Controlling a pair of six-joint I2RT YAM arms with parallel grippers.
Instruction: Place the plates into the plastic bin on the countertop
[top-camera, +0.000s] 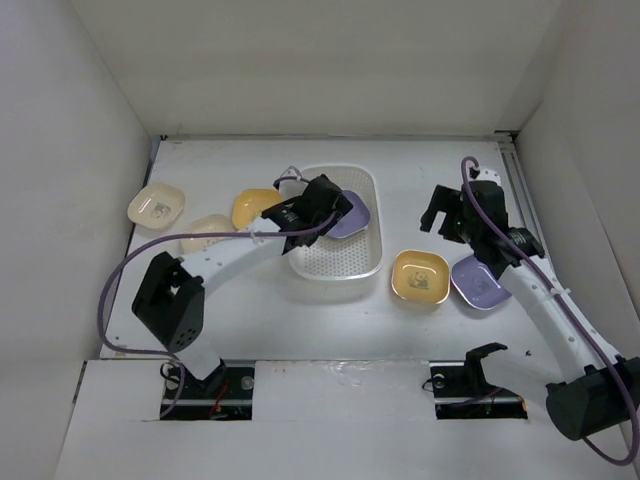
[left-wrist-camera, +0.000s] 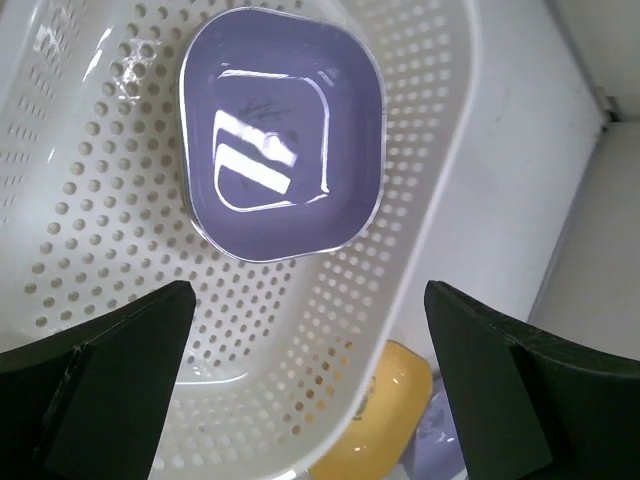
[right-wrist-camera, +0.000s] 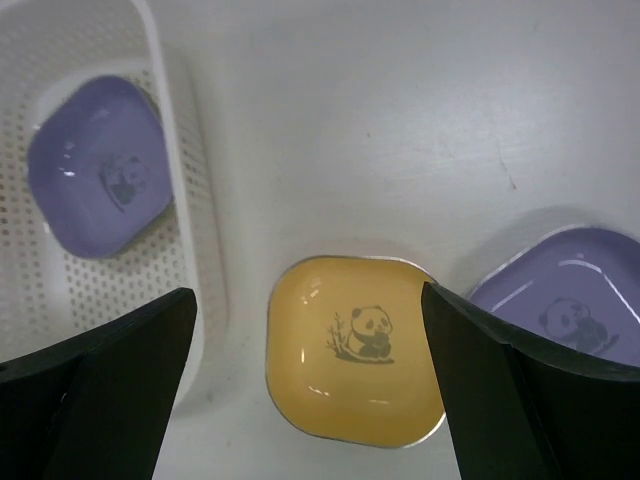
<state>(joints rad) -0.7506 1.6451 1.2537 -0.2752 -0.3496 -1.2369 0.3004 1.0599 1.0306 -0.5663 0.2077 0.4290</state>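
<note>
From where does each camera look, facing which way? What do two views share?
Top external: above and behind, looking down on the white countertop; left arm, right arm show.
Left wrist: above the white perforated plastic bin, looking down at the lavender rounded-square plate; left end effector shows.
Right wrist: looking down at the yellow panda plate; right end effector shows.
Shared: both wrists see that lavender plate.

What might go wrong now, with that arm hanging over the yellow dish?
The yellow plate lies close between the wall of the bin and a lavender plate, so the open right gripper may knock either when grasping. The left gripper hangs open over the bin; the arms might collide if the right brings a plate in.
</note>
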